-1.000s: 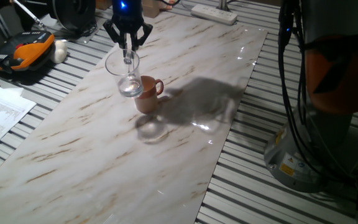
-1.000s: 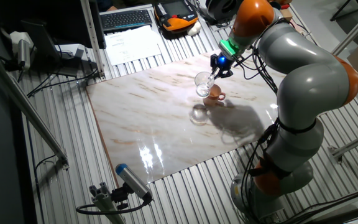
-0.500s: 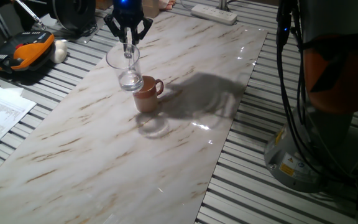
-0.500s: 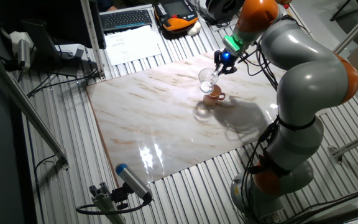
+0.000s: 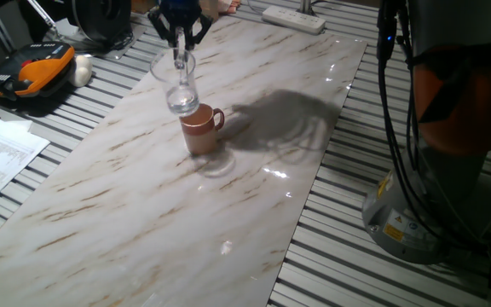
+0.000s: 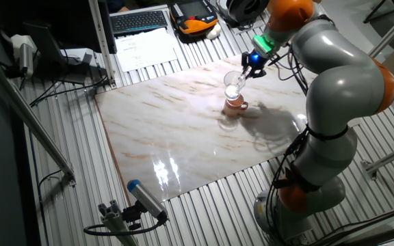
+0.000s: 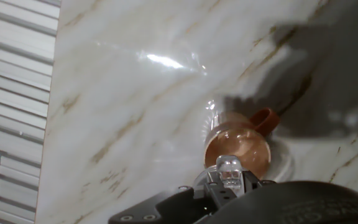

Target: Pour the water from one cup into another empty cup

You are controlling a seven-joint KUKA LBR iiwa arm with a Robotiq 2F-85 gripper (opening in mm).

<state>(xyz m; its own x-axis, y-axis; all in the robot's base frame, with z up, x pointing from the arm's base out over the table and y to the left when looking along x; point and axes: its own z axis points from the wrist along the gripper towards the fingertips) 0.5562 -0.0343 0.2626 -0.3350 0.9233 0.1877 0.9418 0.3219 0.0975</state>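
Around your brown mug (image 5: 201,130) the tabletop (image 5: 143,213) lies open; above it the gripper (image 5: 178,53) pinches the glass mug (image 5: 177,85) handle, pointing down

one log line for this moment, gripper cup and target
gripper: shut on glass mug | glass mug: lifted, directly above brown mug | water: in glass mug | brown mug: upright on marble board | phase: pre-pour

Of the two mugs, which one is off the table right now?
The transparent glass mug: the gripper holds it in the air, just above the terracotta-brown ceramic mug, which stands on the marble tabletop.
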